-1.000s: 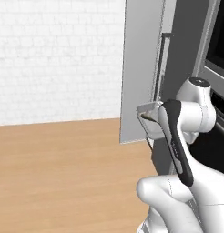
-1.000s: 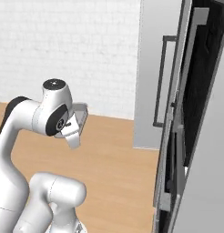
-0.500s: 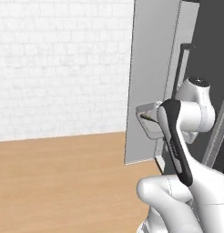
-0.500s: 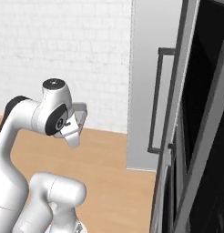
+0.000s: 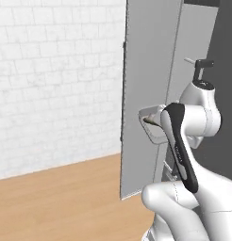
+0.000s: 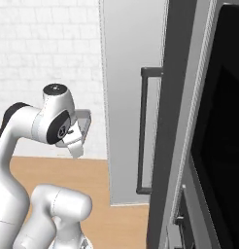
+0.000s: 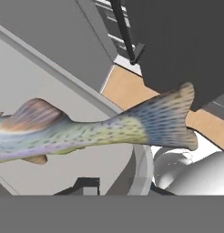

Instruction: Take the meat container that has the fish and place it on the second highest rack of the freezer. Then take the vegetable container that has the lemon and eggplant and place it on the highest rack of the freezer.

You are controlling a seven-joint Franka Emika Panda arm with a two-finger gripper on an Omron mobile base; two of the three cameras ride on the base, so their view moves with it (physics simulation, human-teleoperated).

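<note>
The meat container [image 5: 152, 126] is a shallow grey tray held up at chest height in front of the arm. The fish [image 7: 86, 129], speckled with a fanned tail, lies inside it, and the tray's rim [image 7: 143, 169] curves below the tail. My gripper [image 5: 161, 121] is shut on the tray's near edge. From the right base view the container [image 6: 83, 124] tilts beside the wrist. The freezer's racks and the vegetable container are out of view.
A tall grey appliance front [image 5: 148, 94] stands just ahead, with a dark vertical bar handle [image 6: 143, 131]. A black glass panel [image 6: 223, 136] fills the right. White brick wall [image 5: 56, 84] and wooden floor [image 5: 56, 202] lie to the left.
The whole picture has shifted, so the base has moved: the grey appliance front now stands larger and closer. The arm keeps the same pose with the tray in its grip.
</note>
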